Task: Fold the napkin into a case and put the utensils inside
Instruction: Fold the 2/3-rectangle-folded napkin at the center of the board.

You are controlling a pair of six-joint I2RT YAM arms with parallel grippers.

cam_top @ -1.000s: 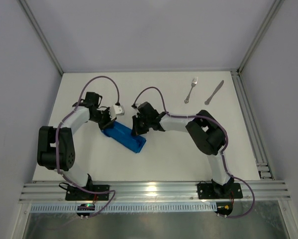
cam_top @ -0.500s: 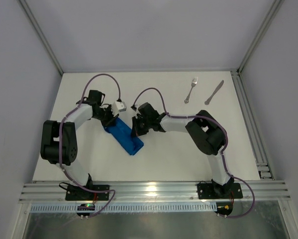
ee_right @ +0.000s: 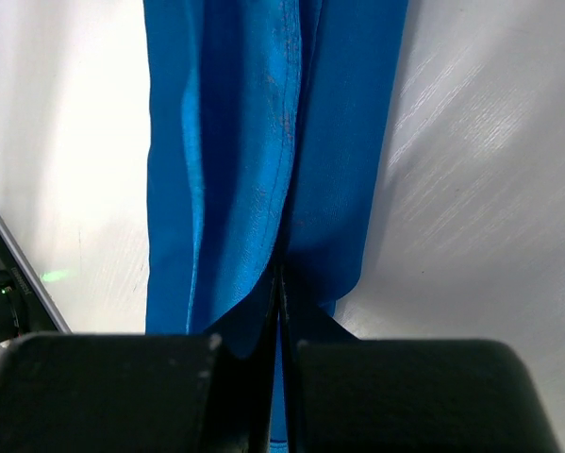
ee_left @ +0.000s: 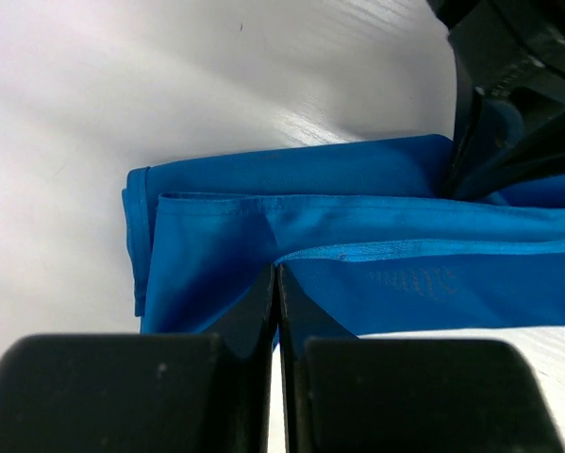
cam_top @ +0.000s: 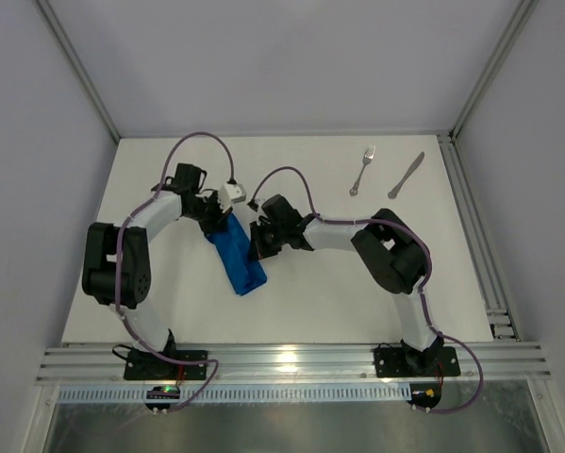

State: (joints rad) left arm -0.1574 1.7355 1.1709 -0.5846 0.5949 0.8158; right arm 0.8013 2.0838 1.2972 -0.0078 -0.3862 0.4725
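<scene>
Blue cloth case (cam_top: 239,257), centre-left on the bench (cam_top: 310,302), is clamped by left claw (ee_left: 275,283) and right claw (ee_right: 278,283); folding looks nearly done, and the fork (cam_top: 361,171) and knife (cam_top: 406,176) at upper right likely come next.

Case (cam_top: 240,257) steeper (left hand (cam_top: 216,220) rightward)

Bright blue case (cam_top: 239,257), silver fork (cam_top: 361,172) & knife (cam_top: 406,175), white table (cam_top: 310,302).

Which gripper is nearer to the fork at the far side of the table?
Right. The right gripper pinches the napkin to the left of the fork; the left gripper holds the same cloth even farther left.
</scene>
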